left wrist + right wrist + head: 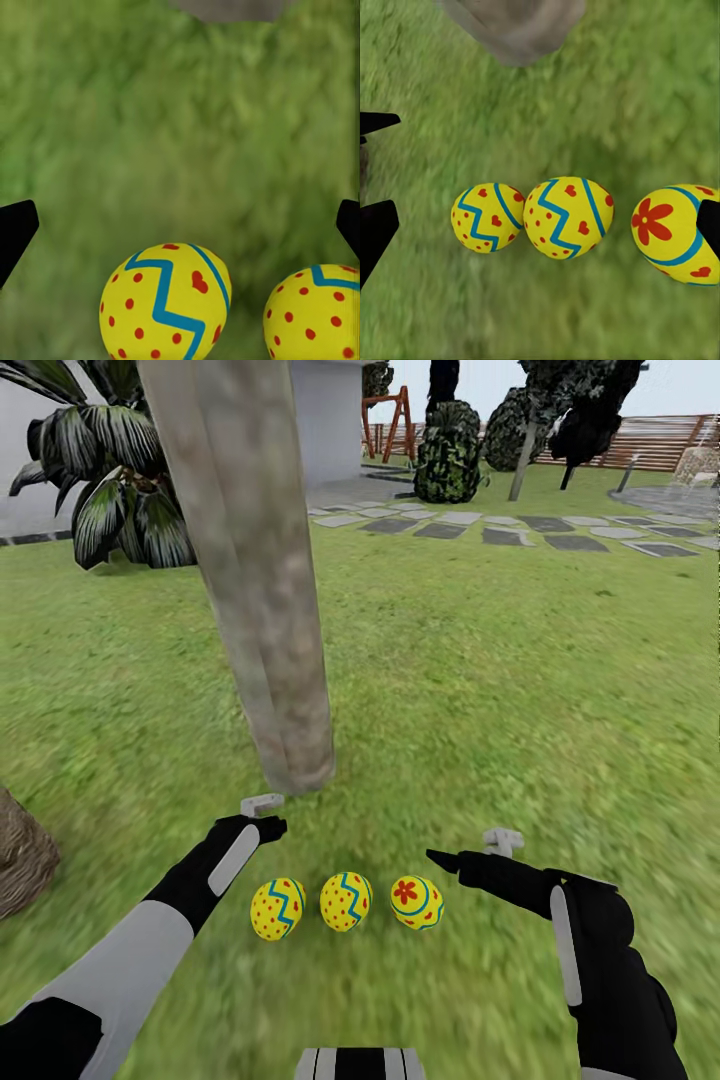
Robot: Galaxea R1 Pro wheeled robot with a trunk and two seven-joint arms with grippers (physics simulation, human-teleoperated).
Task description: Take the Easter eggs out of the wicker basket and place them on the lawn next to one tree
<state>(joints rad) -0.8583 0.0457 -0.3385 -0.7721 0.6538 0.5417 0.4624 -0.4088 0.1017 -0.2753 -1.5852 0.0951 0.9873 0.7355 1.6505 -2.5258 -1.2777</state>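
Three eggs lie on the lawn (480,690) at the foot of the tree (255,580).

The wicker basket (22,855) sits well apart at the left edge. The three Easter eggs (346,901) rest in a row on the grass between the left gripper (262,815) and right gripper (465,852), both with jaws released and empty. Judged risk: an arm swinging low as it pulls away could knock an egg rolling from the trunk.

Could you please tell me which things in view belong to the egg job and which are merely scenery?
Job: three Easter eggs, tree, lawn, wicker basket.
Scenery: stepping stones, palm, fence, bush.
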